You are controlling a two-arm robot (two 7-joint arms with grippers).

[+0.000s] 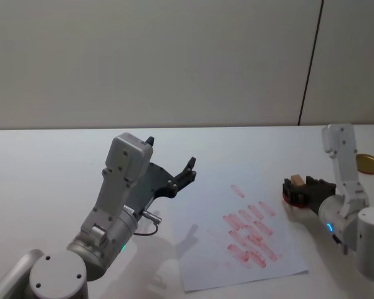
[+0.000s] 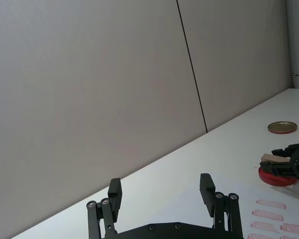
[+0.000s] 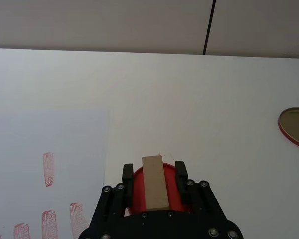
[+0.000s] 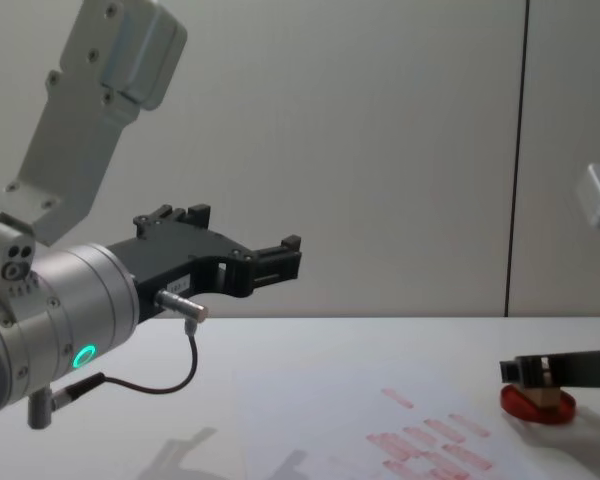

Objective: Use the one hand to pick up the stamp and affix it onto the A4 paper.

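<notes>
1. Right of the A4 paper, the stamp is being closed on by the right end effector over the red ink pad.
2. The left end effector is held raised, open and empty.

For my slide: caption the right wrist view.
Right gripper around the stamp on the red ink pad, A4 paper alongside.

The left gripper hangs raised above the table, fingers apart. At the lower right, the right gripper is closing around the stamp right over the red ink pad, beside the A4 paper
</notes>
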